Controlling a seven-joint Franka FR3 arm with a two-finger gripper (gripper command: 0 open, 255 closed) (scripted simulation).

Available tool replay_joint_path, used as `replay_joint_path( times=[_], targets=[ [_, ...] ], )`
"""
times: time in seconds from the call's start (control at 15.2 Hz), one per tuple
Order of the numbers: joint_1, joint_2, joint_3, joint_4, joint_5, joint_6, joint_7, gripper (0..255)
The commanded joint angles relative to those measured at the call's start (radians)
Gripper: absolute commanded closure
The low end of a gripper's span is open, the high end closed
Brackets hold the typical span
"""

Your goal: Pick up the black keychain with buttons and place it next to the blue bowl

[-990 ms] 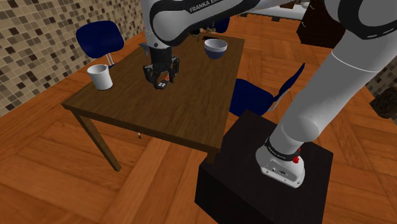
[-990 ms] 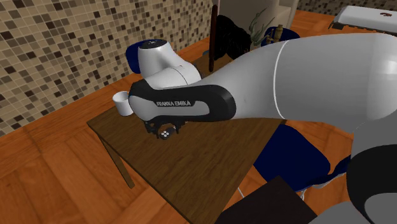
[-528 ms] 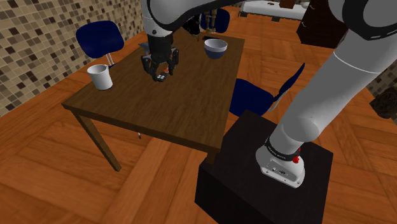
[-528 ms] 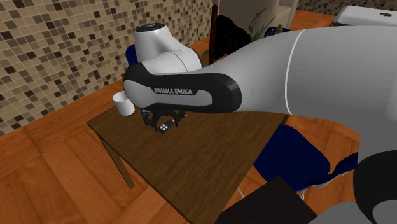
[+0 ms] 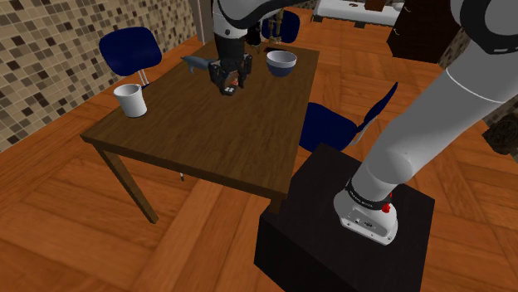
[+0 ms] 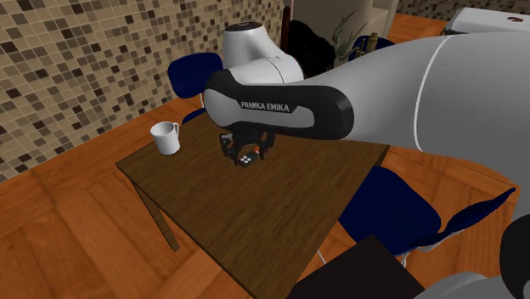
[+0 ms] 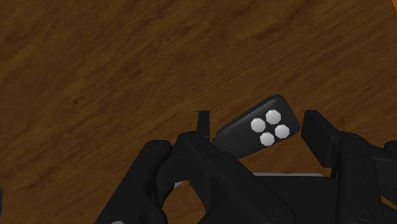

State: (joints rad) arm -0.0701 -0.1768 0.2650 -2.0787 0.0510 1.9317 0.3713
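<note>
A black keychain [image 5: 227,89] with several white buttons [image 7: 268,128] hangs above the brown wooden table [image 5: 207,133], clasped in my gripper [image 5: 226,84]. In the wrist view the keychain [image 7: 254,132] lies slanted between the black fingers [image 7: 321,136], with bare tabletop beneath it. The blue bowl [image 5: 281,62] stands near the table's far corner, a short way to the shoulder view's right of the gripper. The second exterior view has the gripper [image 6: 246,155] and keychain [image 6: 246,159] over the middle of the table [image 6: 255,221].
A white mug [image 5: 130,100] [image 6: 166,138] stands near the table's left edge. A flat grey thing [image 5: 194,64] lies behind the gripper. Blue chairs [image 5: 130,48] [image 5: 332,124] flank the table. The black stand [image 5: 340,232] is at the lower right.
The gripper, still holding the keychain, has moved up and to the shoulder view's right across the table, closer to the blue bowl.
</note>
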Motion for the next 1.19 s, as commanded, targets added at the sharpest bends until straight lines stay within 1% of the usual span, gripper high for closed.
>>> replay_joint_path(
  times=[0.0, 0.33, 0.59, 1.12],
  targets=[
    [-0.02, -0.038, -0.032, -0.034, 0.005, -0.004, -0.056, 255],
    [-0.068, -0.08, -0.112, -0.08, -0.002, -0.003, -0.182, 255],
    [-0.108, -0.094, -0.176, -0.096, -0.016, -0.004, -0.28, 255],
    [-0.19, -0.073, -0.302, -0.075, -0.046, -0.007, -0.474, 255]
  ],
)
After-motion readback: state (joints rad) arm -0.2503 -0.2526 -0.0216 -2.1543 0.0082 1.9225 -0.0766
